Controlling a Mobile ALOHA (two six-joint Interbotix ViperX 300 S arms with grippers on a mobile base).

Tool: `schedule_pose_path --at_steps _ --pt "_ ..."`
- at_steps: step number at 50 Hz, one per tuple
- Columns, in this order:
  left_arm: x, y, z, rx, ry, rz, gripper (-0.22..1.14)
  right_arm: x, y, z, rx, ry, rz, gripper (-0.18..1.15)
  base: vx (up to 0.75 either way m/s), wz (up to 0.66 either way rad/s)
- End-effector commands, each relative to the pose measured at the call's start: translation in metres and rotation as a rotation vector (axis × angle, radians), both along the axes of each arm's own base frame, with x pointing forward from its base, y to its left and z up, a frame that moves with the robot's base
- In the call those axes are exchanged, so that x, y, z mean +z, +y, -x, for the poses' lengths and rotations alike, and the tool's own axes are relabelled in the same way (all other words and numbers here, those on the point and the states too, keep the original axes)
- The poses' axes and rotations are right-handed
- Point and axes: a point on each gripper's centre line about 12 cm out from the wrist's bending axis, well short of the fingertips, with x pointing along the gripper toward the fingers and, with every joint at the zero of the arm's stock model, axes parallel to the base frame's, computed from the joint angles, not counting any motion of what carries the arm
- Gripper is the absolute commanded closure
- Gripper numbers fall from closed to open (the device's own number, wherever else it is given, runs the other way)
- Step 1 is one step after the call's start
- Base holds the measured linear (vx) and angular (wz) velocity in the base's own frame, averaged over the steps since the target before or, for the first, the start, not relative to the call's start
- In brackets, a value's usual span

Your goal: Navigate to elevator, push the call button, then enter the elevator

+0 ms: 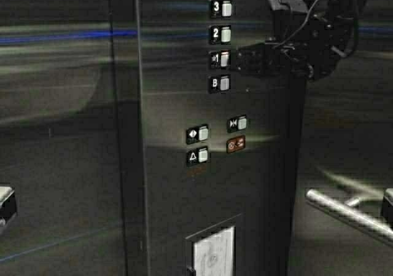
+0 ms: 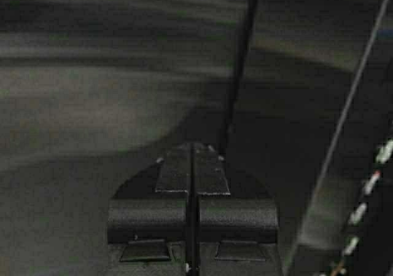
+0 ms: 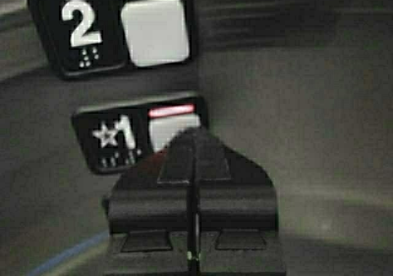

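**Right gripper on the floor-1 button, inside the elevator**

The right gripper (image 3: 195, 142), fingers together, presses its tip on the floor-1 button (image 3: 164, 130), whose red bar glows. The left gripper (image 2: 191, 156), also closed, idles facing the elevator (image 1: 67, 104) wall. Entering looks done; no call button shows.

Dim light throughout, with streaky reflections smeared across the steel panel (image 1: 73, 104), a pale glare patch below the buttons, and soft wrist views.
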Motion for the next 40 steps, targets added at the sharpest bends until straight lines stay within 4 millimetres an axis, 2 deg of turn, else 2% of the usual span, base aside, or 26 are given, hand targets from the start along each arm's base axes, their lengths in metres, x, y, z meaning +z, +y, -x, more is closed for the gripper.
schedule_pose_path --at_steps 1,23,40 --pt "0.004 0.0 -0.002 -0.002 -0.008 0.01 0.89 0.032 -0.007 0.016 -0.011 -0.041 -0.015 0.92 0.0 0.0" --pt "0.005 0.0 -0.001 0.0 -0.012 0.026 0.89 0.085 -0.037 0.077 -0.073 -0.041 -0.007 0.92 -0.01 -0.03" --pt "0.009 0.0 -0.001 0.001 -0.023 0.034 0.89 0.129 -0.052 0.103 -0.134 0.012 0.071 0.92 -0.06 -0.05"
